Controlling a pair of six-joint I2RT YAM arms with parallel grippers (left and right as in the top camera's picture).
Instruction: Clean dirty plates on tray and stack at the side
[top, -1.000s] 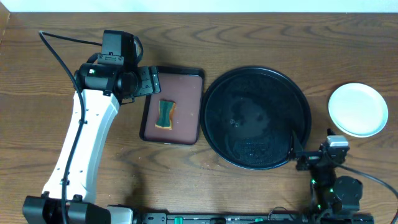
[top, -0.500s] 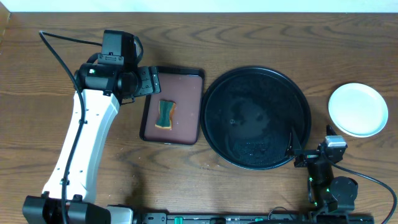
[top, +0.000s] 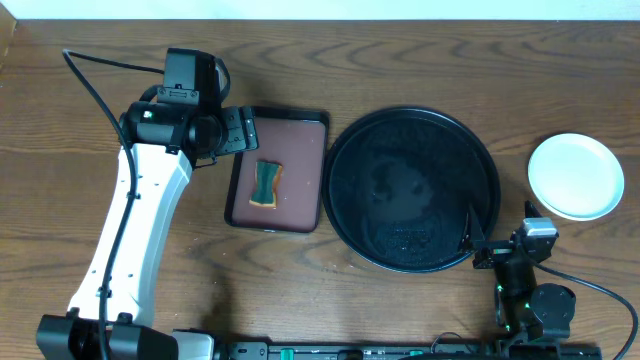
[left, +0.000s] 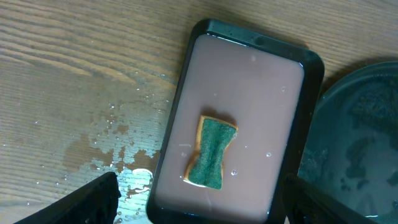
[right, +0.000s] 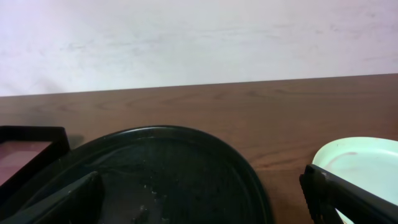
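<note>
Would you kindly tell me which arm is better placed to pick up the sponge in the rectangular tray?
Left. The left pincer, open, hangs at the edge of the rectangular tray, with the sponge plain in its wrist view. The right pincer sits by the round tray, at its near right rim.

Centre: large round glossy black tray (top: 410, 190), raised rim; only a narrow gap to the small rectangular black tray with maroon inside (top: 300, 140).
Right: strip of brown wooden table (top: 514, 120) separates the rim from the pale round plate (top: 575, 176).
Left: white left arm (top: 135, 230) crosses diagonally, blocking.
Near edge: right gripper (top: 480, 250) just beside the round tray's rim.
Inside rectangular tray: green-yellow sponge (top: 265, 186) mid-floor.
</note>
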